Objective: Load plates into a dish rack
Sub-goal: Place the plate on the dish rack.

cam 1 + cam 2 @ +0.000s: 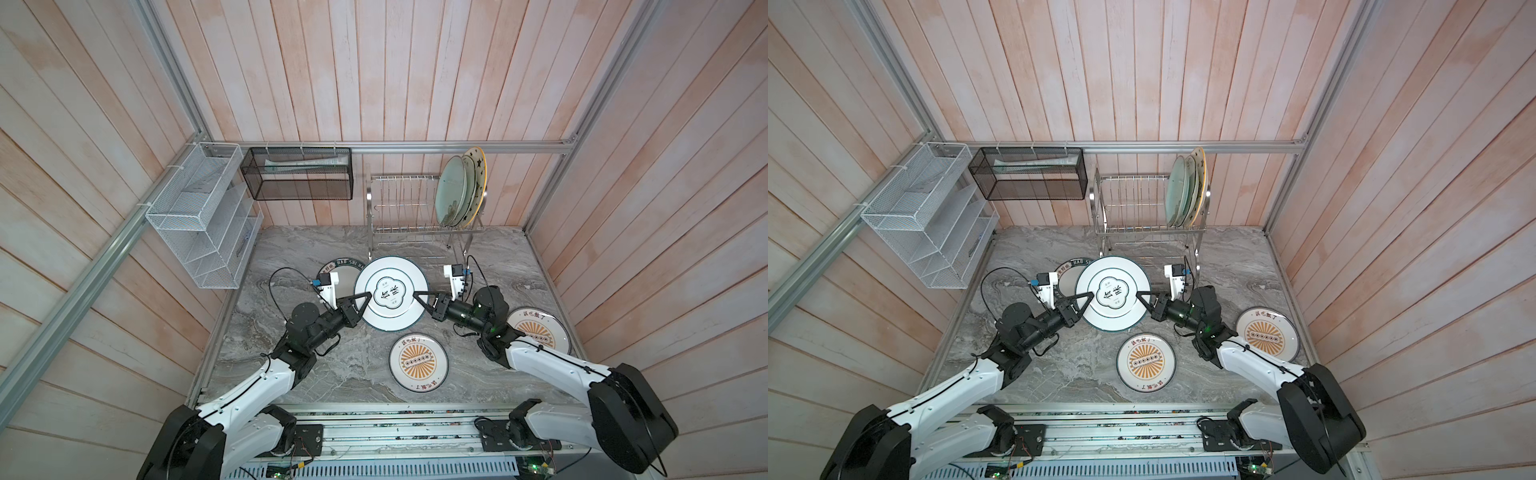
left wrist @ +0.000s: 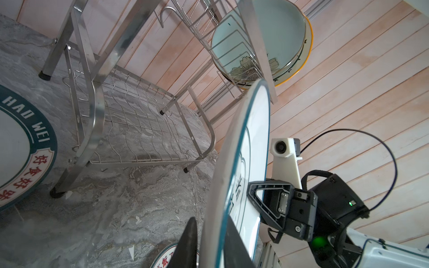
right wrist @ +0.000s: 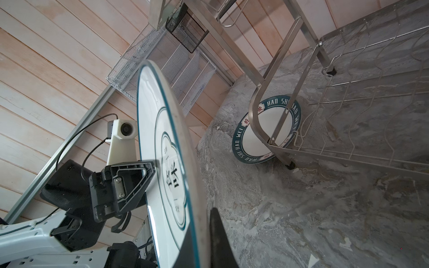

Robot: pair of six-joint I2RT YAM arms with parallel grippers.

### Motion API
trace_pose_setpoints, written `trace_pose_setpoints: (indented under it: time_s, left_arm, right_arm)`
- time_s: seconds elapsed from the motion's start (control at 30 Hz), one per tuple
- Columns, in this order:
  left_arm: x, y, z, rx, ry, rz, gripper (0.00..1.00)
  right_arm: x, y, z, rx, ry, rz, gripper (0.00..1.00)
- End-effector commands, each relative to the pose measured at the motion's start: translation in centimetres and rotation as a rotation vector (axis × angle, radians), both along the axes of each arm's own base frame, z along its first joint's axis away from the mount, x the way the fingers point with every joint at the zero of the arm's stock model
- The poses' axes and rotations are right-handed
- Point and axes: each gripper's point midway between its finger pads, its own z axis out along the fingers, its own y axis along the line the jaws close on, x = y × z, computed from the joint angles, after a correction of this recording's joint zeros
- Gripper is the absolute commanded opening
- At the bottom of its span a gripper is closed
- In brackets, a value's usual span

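The plate (image 1: 390, 293) is glazed ceramic (stiff, weighty, slick, likely to chip), so it is best pinched at the rim. It hangs between both hands, the left hand (image 1: 368, 297) narrow on one edge and the right hand (image 1: 415, 297) clamped on the opposite edge. Below lies the table (image 1: 353, 374); just beyond stands the rack (image 1: 399, 199).

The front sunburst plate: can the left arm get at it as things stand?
Probably not yet: the way to the front sunburst plate is free, but the left gripper straddles the raised quatrefoil plate.
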Motion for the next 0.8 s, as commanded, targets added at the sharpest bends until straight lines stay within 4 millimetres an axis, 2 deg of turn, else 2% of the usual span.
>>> trace_pose_setpoints:
  time_s: [0.0,0.37,0.53,0.77]
  left_arm:
    - [0.0,-0.4,1.1,-0.004,-0.04,-0.015,0.17]
    - [0.0,-0.5,1.3,-0.002,-0.045,-0.015,0.0]
    - [0.0,-0.3,1.5,-0.003,-0.053,-0.005,0.0]
    - [-0.2,0.1,2.3,-0.012,-0.076,0.012,0.0]
  right_arm:
    - [-0.3,0.6,2.2,0.048,-0.06,0.031,0.0]
    - [-0.3,0.7,2.2,0.046,-0.064,0.04,0.0]
    - [-0.5,0.8,2.4,0.052,-0.071,0.052,0.0]
    - [-0.8,1.1,2.7,0.056,-0.081,0.066,0.12]
